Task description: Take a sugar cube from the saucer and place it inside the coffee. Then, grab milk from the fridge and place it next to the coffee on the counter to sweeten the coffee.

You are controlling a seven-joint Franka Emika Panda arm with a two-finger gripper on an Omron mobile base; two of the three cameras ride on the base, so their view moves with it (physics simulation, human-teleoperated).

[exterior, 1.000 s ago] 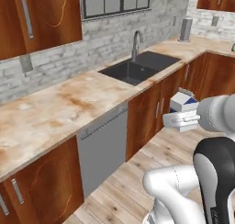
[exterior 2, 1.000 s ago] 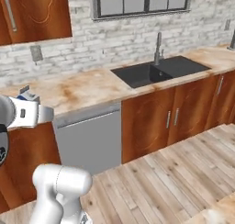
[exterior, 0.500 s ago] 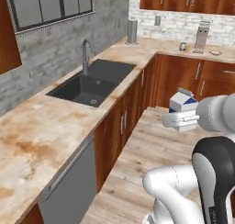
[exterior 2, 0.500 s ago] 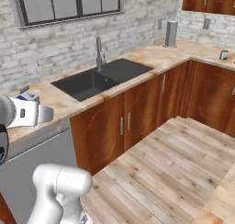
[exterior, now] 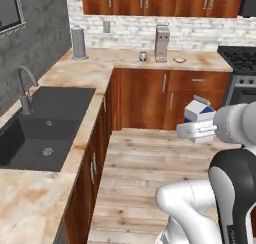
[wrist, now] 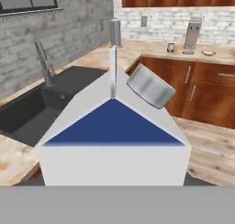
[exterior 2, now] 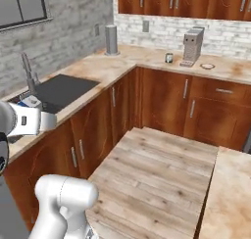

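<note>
The gripper (exterior: 196,133) is closed around the milk (exterior: 199,119), a white gable-top carton with a dark blue band, carried upright above the plank floor. The hand view looks across its folded ridge and round silver cap (wrist: 150,86). To one side a dark sink (exterior: 42,128) with a curved faucet (exterior: 25,90) is set in the marbled counter (exterior: 87,73). Far ahead on the corner run, the coffee (exterior 2: 169,58) sits just beside a boxy grey coffee machine (exterior 2: 191,46), with the saucer (exterior 2: 208,66) beyond it. The left base view shows a stove (exterior: 239,60) at the right.
</note>
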